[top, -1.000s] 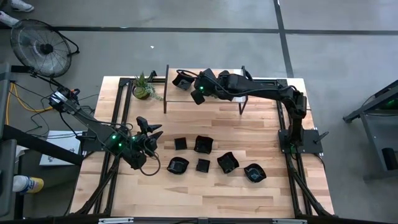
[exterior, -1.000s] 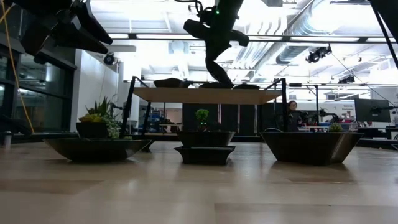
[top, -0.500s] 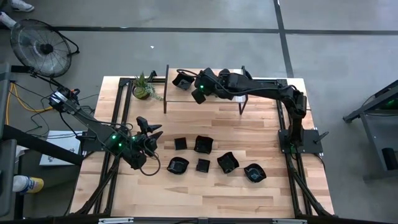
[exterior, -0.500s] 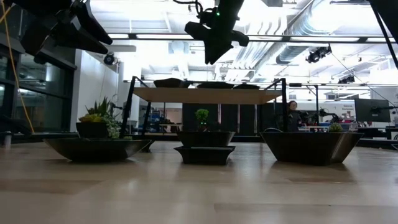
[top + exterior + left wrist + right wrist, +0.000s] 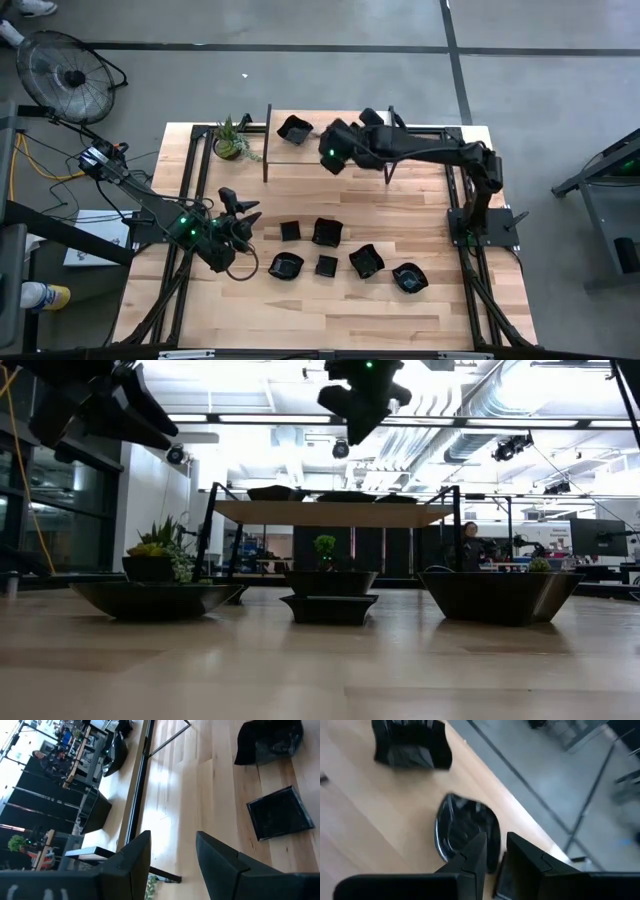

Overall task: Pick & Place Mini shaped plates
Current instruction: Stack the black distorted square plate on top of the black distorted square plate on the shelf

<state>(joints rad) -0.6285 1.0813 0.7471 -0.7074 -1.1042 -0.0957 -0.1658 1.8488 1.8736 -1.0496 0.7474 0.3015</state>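
The right hand (image 5: 330, 158) hangs in the air above the raised wooden shelf (image 5: 300, 152) at the far side of the table (image 5: 330, 300), its two fingers (image 5: 476, 851) parted by a narrow gap with nothing between them; it is released and holds no plate. In the right wrist view a rounded glossy black plate (image 5: 465, 831) lies on the shelf just beyond the fingertips, and a squarish black plate (image 5: 412, 745) sits farther along the same board; from above that squarish plate (image 5: 294, 128) shows near the shelf's left end. The right arm reaches from its base at the table's right edge across the far side, elbow bent, wrist over the shelf's middle. In the low view the hand (image 5: 362, 400) is well clear of the shelf top. The left hand (image 5: 243, 211) waits over the table's left half, fingers (image 5: 135, 855) partly open and empty, pointing toward the plates. Six more mini shaped plates (image 5: 327, 265) lie on the table in a loose cluster between the arms. A small green potted plant (image 5: 231, 139) stands at the far left corner, beside the shelf.
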